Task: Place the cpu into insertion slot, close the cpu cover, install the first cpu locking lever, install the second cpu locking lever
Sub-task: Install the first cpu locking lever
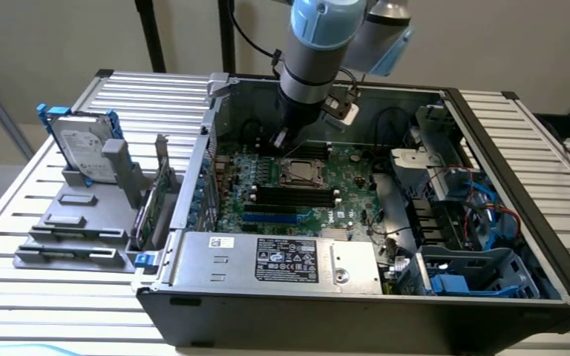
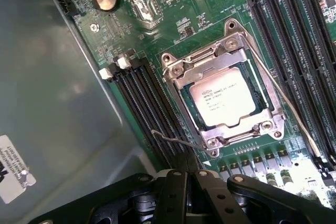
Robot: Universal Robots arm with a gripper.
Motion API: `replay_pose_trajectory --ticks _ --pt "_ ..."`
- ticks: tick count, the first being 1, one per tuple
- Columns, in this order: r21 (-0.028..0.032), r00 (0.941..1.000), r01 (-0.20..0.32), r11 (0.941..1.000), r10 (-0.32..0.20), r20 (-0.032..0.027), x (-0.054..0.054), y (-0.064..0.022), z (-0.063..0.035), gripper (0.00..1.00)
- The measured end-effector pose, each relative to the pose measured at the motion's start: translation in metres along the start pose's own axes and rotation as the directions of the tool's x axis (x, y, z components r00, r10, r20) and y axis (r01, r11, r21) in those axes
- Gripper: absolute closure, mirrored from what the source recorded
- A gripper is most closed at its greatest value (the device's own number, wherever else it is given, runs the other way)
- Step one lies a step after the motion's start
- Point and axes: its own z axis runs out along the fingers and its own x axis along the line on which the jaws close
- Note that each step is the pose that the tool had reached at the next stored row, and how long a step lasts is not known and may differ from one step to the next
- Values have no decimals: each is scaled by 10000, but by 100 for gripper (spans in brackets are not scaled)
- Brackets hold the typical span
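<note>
My gripper [image 2: 187, 174] is pinched shut on nothing, a narrow tip for nudging, right beside the loose locking lever [image 2: 176, 140]. The cpu [image 2: 223, 97] is seated in the insertion slot [image 2: 261, 92], with the cpu cover [image 2: 181, 74] down over it.

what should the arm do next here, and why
Probably ease the shut fingers onto the thin wire lever just ahead of them and press it toward its catch. The cpu already sits in the insertion slot with the cpu cover down over it, yet this lever seems to jut out loose beside it.
</note>
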Motion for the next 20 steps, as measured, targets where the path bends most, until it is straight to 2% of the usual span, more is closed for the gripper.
replay_pose_trajectory --ticks 3,6,13,20 --pt "-10 10000 -1 10000 2 19 -17 6 52 89" --pt "-35 10000 -5 10000 5 65 -28 13 90 89" --pt "-79 9999 -18 10000 19 142 -10 14 103 89" --pt "-171 9994 -51 9998 56 327 38 65 111 89"
